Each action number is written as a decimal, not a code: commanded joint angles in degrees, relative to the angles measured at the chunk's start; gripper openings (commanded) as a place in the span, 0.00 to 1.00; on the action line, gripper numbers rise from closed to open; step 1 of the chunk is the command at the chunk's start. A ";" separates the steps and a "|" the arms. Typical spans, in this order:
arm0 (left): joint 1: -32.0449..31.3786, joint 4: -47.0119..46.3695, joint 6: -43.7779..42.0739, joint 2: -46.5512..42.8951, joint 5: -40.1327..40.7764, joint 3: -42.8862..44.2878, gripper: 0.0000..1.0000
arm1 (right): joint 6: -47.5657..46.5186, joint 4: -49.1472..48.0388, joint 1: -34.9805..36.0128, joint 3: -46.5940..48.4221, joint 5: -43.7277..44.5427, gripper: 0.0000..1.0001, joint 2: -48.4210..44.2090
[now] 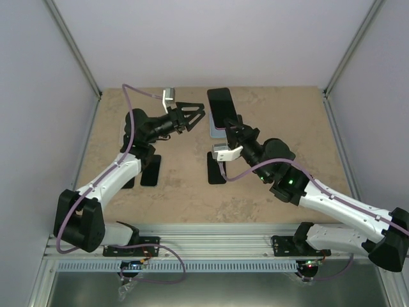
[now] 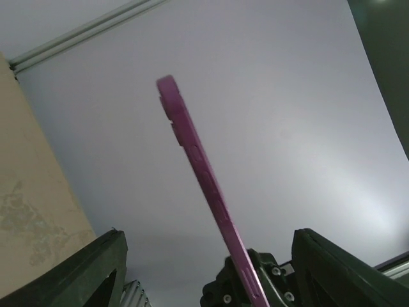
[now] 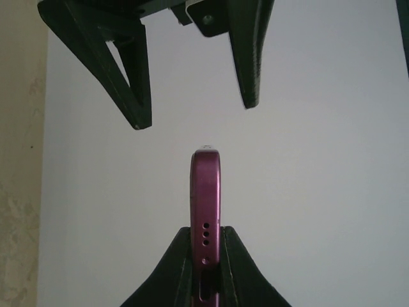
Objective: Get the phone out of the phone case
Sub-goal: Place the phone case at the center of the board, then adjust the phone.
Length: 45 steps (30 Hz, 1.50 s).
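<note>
- Phone [image 1: 220, 105] count: several; one, dark screen, sitting in one magenta case [image 3: 206, 192], held up off the counter [image 1: 281, 115].
- Case edge looks glossy, with small holes near the gripped end.
- Two grippers: right gripper [image 3: 206, 256] is clamped on the cased phone's end; left gripper [image 1: 199, 120] is spread wide, near it, not touching.

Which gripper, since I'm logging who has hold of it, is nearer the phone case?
Right. The right gripper is clamped on one end of the phone case. The left gripper hangs open just off the opposite end, not touching it.
</note>
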<state>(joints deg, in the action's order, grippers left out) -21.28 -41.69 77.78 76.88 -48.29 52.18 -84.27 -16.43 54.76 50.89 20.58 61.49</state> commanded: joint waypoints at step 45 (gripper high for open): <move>2.70 -2.59 2.18 4.81 -0.21 1.92 0.00 | 27.09 24.82 -0.81 1.98 -10.00 0.83 -4.32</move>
<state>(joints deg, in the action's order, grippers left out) -19.81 -37.78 78.63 80.93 -47.90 52.45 -70.94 -3.27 55.88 49.15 17.93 58.52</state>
